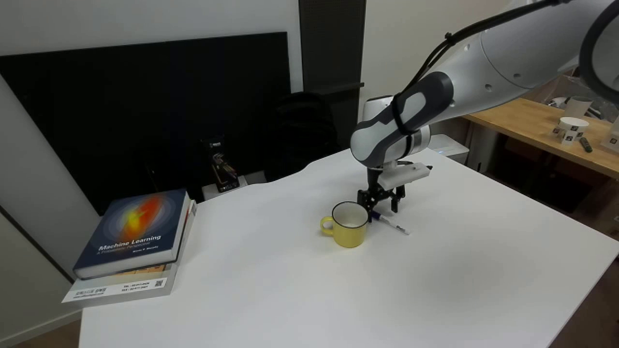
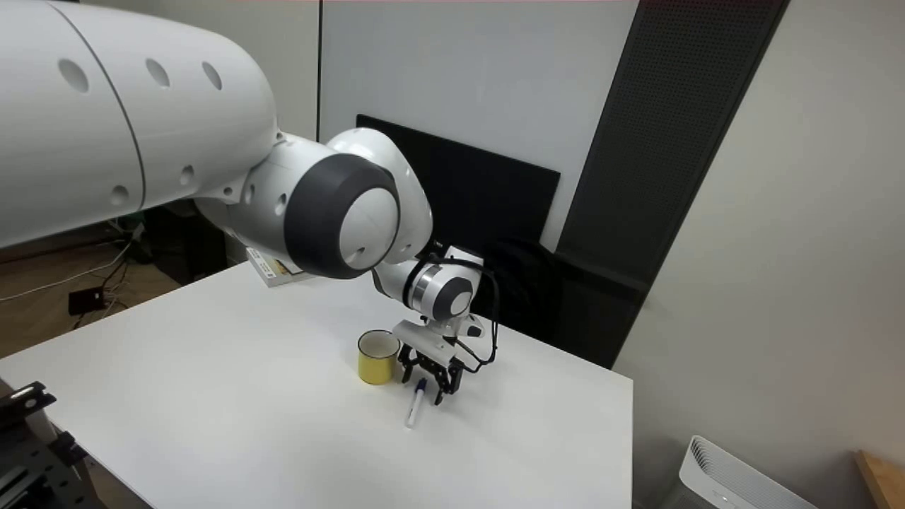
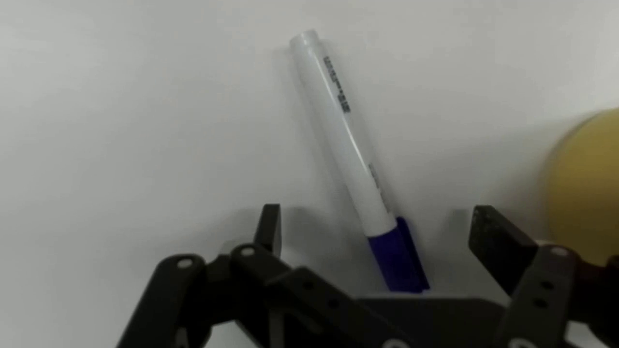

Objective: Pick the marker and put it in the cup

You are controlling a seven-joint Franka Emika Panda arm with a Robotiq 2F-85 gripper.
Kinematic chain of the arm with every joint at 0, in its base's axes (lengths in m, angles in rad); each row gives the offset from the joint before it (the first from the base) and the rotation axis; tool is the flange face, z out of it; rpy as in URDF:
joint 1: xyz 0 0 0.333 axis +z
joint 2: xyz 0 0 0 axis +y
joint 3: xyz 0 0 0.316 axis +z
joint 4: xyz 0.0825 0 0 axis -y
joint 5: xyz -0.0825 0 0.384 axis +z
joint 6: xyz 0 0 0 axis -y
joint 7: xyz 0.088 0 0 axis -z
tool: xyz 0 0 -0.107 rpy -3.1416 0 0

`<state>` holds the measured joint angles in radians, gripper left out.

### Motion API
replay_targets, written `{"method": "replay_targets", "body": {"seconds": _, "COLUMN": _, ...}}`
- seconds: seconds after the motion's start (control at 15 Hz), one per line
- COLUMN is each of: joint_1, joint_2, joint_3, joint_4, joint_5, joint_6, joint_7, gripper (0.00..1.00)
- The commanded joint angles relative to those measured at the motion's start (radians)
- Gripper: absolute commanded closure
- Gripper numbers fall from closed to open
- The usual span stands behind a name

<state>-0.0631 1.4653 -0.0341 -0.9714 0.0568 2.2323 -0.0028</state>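
The marker, white with a dark blue cap, lies flat on the table in both exterior views [image 1: 394, 225] [image 2: 414, 410]. It also shows in the wrist view [image 3: 343, 140], its cap end between my fingers. My gripper is open over the cap end [image 1: 382, 215] [image 2: 422, 391] [image 3: 377, 229]. Neither finger touches the marker; there is a gap on each side. The yellow cup stands upright beside the gripper in both exterior views [image 1: 349, 237] [image 2: 376, 369]. Its side shows at the right edge of the wrist view [image 3: 587, 183], close to the right finger. Its handle shows in an exterior view.
A blue book [image 1: 133, 227] lies on a grey-white book or box [image 1: 121, 289] at a table corner. A black panel [image 1: 145, 121] and a small black package [image 1: 221, 166] stand beyond the white table's [image 1: 271, 290] edge. The cup stands very near one finger.
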Motion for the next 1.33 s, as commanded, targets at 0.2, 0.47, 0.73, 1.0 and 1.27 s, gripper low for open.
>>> {"method": "replay_targets", "body": {"seconds": 0.2, "joint_1": -0.026, "joint_2": 0.000, "joint_3": 0.033, "joint_4": -0.039, "joint_5": 0.000, "joint_6": 0.129, "joint_7": -0.036, "gripper": 0.26}}
{"method": "replay_targets", "body": {"seconds": 0.47, "joint_1": -0.016, "joint_2": 0.011, "joint_3": 0.014, "joint_4": -0.029, "joint_5": -0.010, "joint_6": 0.126, "joint_7": -0.013, "gripper": 0.52}}
{"method": "replay_targets", "body": {"seconds": 0.73, "joint_1": -0.009, "joint_2": 0.017, "joint_3": -0.020, "joint_4": -0.009, "joint_5": -0.007, "joint_6": 0.097, "joint_7": 0.059, "gripper": 0.80}}
{"method": "replay_targets", "body": {"seconds": 1.0, "joint_1": 0.011, "joint_2": 0.013, "joint_3": -0.081, "joint_4": 0.012, "joint_5": -0.003, "joint_6": 0.052, "joint_7": 0.231, "gripper": 0.95}}
{"method": "replay_targets", "body": {"seconds": 1.27, "joint_1": 0.025, "joint_2": 0.008, "joint_3": -0.120, "joint_4": 0.057, "joint_5": -0.005, "joint_6": -0.036, "joint_7": 0.363, "gripper": 0.94}}
